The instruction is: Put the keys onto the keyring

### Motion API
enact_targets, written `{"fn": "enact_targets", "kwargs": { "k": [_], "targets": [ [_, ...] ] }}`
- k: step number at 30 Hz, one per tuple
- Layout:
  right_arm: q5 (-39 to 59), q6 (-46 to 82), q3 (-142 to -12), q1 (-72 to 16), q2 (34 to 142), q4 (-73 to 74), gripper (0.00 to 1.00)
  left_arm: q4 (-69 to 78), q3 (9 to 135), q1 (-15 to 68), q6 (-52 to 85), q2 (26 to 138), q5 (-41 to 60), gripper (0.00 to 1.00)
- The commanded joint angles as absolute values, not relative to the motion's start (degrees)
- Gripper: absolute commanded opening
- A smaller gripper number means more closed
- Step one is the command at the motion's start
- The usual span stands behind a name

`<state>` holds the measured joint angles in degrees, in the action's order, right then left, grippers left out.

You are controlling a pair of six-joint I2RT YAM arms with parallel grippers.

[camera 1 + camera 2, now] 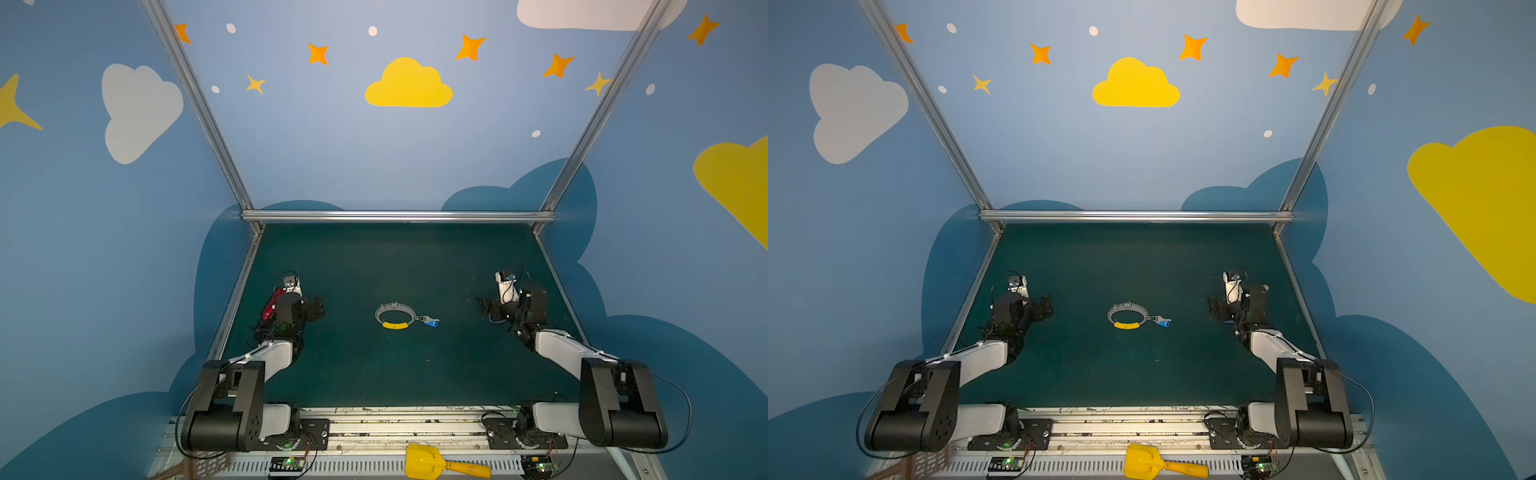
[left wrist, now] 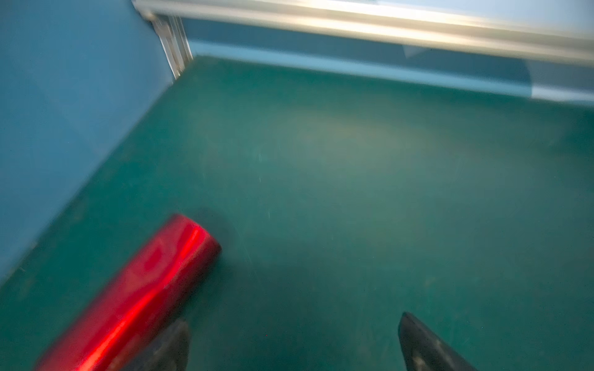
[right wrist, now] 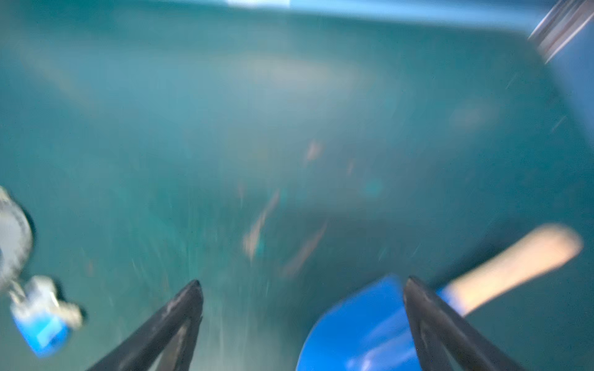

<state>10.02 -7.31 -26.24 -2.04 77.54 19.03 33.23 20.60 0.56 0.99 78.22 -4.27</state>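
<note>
Keys (image 1: 430, 321) lie flat on the green mat (image 1: 395, 266) near the middle of both top views, a little below centre; the silver key and blue tag (image 1: 1162, 321) sit at the right side of the keyring (image 1: 405, 309). They touch the grey hoop's rim (image 1: 1139, 309), whose yellow sleeve faces the lower edge of the frame. Whether they are threaded on it is too small to tell.

The left gripper (image 1: 318, 309) hovers at the left of the mat, well apart from the hoop. In its wrist view the gripper (image 2: 295, 340) has its jaws spread wide, with only bare mat between them. A shiny red cylinder (image 2: 138, 295) lies on the mat, outside one finger.

The right gripper (image 1: 486, 309) sits at the right of the mat, also well clear. Its wrist view is blurred, yet the gripper (image 3: 303, 287) shows jaws wide apart and gripping nothing. A blue toy shovel (image 3: 360, 327) with a pale handle lies on the mat by one finger. At the lower left of that frame appear the blue tag (image 3: 41, 318) and part of the hoop (image 3: 13, 244).

A yellow scoop (image 1: 440, 463) rests on the front rail at the bottom of both top views.
</note>
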Motion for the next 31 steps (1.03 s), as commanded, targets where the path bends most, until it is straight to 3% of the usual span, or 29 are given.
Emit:
{"fn": "enact_targets", "kwargs": {
  "k": [1,3,5,7,31],
  "targets": [
    [15.4,-9.9,-29.6,-2.2,78.3,23.4,0.96,46.8,20.7,0.0,-1.6,84.7,2.2,1.0],
    [13.4,-5.1,-33.6,-2.8,78.3,15.1,0.96,51.8,20.6,-0.1,0.2,88.6,1.3,1.0],
    [11.9,-8.1,-27.6,-2.7,79.8,28.0,0.96,45.3,22.1,-0.3,-1.0,86.1,1.6,1.0],
    [7.7,-2.0,-25.3,-2.6,81.1,32.2,0.96,45.5,22.7,-0.3,-0.2,87.1,0.6,1.0],
    [8.5,-1.0,-28.7,-1.9,82.2,27.1,0.96,42.0,24.3,-0.5,0.8,87.0,-2.3,1.0]
  ]
}}
